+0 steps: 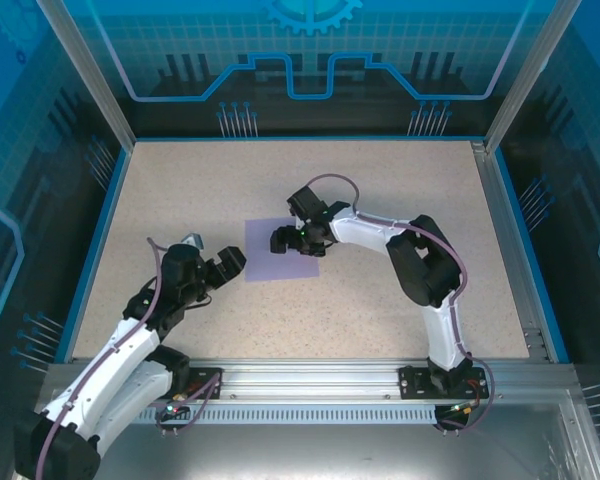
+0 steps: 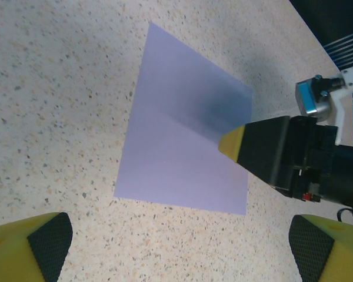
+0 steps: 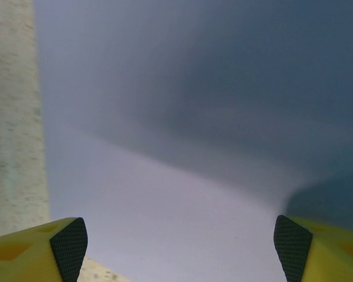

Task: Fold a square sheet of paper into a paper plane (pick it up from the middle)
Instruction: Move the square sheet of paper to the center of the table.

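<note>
Square sheet of paper (image 1: 270,265) is lying flat on the table (image 1: 180,200), directly under my right gripper (image 1: 283,240), so that's where the action is. The fingers are spread wide, one on either side of the sheet's middle, tips down at the paper, nothing pinched between them yet.

My guess at why: the job says pick it up from the middle, so straddling the centre means a squeeze should bunch up a little ridge to grab. There's a soft shaded hump between the tips in my right wrist view. It could be a bulge or just shadow, I can't tell.

My left gripper (image 1: 230,264) is wide open and empty, with the sheet just ahead of its fingertips, probably parked there to help with an edge.

Orientation-wise it's a square, so no real long axis. Its sides sit a bit skewed to the table edges, and with no folds there's no nose pointing anywhere.
</note>
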Available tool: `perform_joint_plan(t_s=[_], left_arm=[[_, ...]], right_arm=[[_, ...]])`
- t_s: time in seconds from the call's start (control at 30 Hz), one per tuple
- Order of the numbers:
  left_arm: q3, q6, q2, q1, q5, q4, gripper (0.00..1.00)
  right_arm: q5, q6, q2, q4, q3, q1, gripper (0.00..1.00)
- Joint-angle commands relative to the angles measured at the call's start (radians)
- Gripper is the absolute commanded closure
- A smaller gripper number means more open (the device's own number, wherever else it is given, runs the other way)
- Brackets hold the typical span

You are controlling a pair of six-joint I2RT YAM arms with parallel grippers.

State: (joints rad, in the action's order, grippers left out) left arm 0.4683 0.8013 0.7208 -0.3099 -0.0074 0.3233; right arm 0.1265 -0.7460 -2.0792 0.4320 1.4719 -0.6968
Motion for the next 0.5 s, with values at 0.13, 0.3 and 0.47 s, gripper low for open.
perform_joint_plan(t_s=[0.13, 0.3, 0.47], left_arm=[[-0.024, -0.031, 0.026, 0.008, 0.148, -0.094, 0.01], [-0.027, -0.027, 0.063, 0.005, 0.209, -0.137, 0.01], [-0.026, -0.008, 0.104, -0.039, 0.223, -0.182, 0.01]], right_arm=[[-0.053, -0.014, 0.064, 0.052, -0.189, 0.076, 0.15], [-0.067, 0.031, 0.194, 0.028, -0.380, 0.140, 0.15], [-0.081, 0.079, 0.313, 0.059, -0.476, 0.213, 0.15]])
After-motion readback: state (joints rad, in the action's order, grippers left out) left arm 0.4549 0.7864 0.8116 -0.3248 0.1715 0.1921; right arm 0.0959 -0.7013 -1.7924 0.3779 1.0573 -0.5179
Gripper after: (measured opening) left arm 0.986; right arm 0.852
